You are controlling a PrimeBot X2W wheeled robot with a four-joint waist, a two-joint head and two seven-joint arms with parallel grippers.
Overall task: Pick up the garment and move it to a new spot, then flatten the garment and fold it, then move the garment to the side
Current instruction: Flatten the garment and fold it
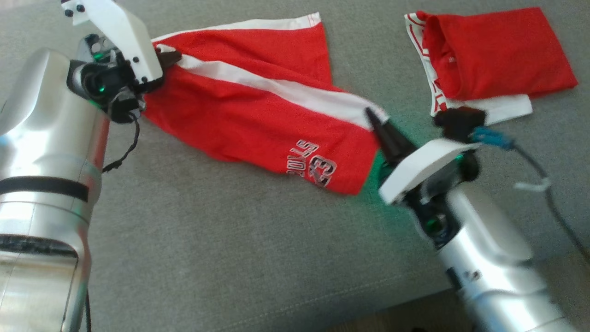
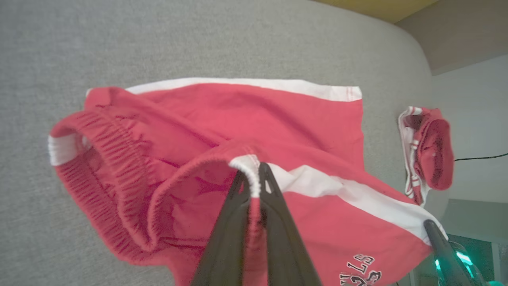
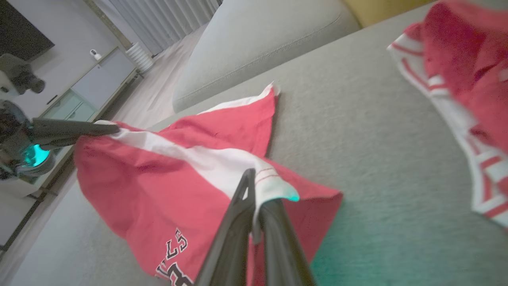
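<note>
1. The red shorts (image 1: 258, 115) lay spread on the grey cushion (image 1: 207, 240), with the printed leg on the near side. The fabric looked like thin, limp jersey. I judged it light and sure to sag and crease wherever nothing held it up, but neither slippery nor fragile.
2. At the near right, the right gripper (image 1: 374, 121) was clenched on the hem corner of that leg, where the white stripe ended. In the right wrist view the cloth was pinched between its two dark fingers (image 3: 238, 222).
3. The best places to hold seemed to be the stitched edges, hem and waistband. These are thicker than the open cloth and far enough apart to pull it taut.
4. The shorts ran between the two grippers along the white stripe, from near right to far left.
5. At the far left, the left gripper (image 1: 169, 57) was clamped on the elastic waistband at the stripe's other end, and the band arched up over its tips.
6. At the far right, a folded red-and-white garment (image 1: 498, 50) lay well apart from the shorts.
</note>
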